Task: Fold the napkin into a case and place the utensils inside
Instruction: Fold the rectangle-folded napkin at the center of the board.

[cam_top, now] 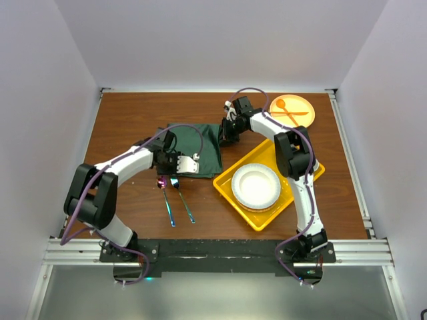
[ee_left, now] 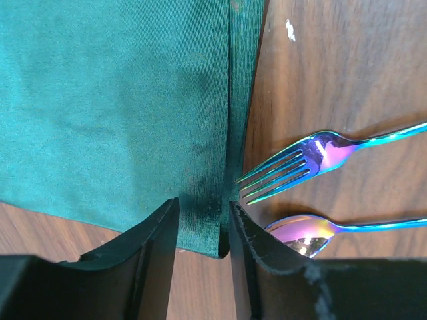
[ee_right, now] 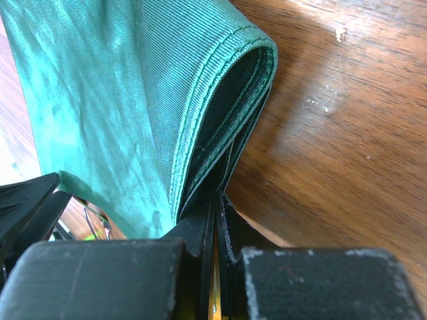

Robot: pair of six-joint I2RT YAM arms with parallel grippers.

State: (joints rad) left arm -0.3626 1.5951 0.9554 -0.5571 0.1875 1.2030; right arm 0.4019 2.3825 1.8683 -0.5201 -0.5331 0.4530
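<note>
You are handling a soft, light, limp napkin (cam_top: pixel 210 155), lying at 10 o'clock from the yellow tray (cam_top: pixel 225 184). Your right gripper (ee_right: pixel 217 200) is clamping its folded corner. Your left gripper (ee_left: pixel 203 208) is standing parted astride the hem, so pinch there. The fork (ee_left: pixel 287 170) and spoon (ee_left: pixel 300 233) are crowding 6 o'clock; the table (cam_top: pixel 120 127) is offering room at 9 o'clock.

I see the napkin (ee_left: pixel 113 100) as dark green woven cloth, finely ribbed with a slight sheen. At its 6 o'clock, the fork (ee_left: pixel 313 157) and spoon (ee_left: pixel 303 237) are polished iridescent metal. The worktop (ee_left: pixel 347 73) is glossy, scuffed brown wood. The left pincer (ee_left: pixel 203 203) is matt black, rough-edged.
</note>
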